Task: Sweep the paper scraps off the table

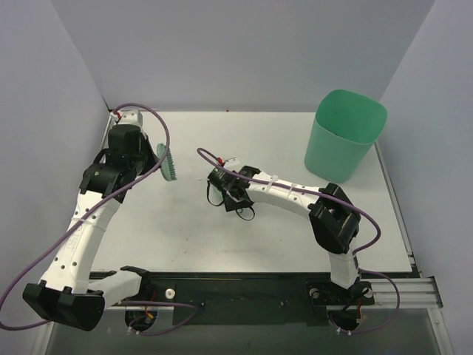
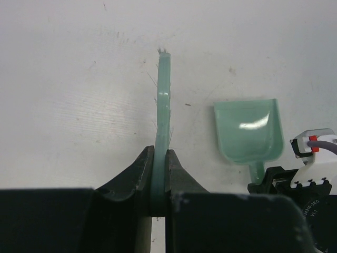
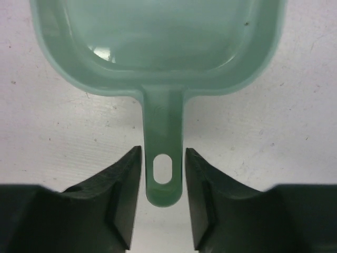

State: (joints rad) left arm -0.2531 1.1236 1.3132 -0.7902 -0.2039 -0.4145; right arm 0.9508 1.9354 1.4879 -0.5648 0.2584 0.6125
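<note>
My left gripper [image 2: 159, 158] is shut on the flat handle of a green hand brush [image 2: 163, 100], seen edge-on over the white table [image 2: 68, 95]. From above, the brush [image 1: 169, 163] hangs at the back left by the left gripper [image 1: 154, 160]. A pale green dustpan [image 3: 158, 42] lies flat on the table. Its handle [image 3: 163, 153] sits between the fingers of my right gripper [image 3: 163, 174], which is open, with a narrow gap on each side. The dustpan [image 2: 247, 132] also shows in the left wrist view. A small dark scrap shows on the table between the brush and the dustpan.
A tall green bin [image 1: 346, 144] stands at the table's back right corner. Grey walls close in the left, back and right sides. The right arm [image 1: 295, 196] stretches across the middle of the table [image 1: 185, 229].
</note>
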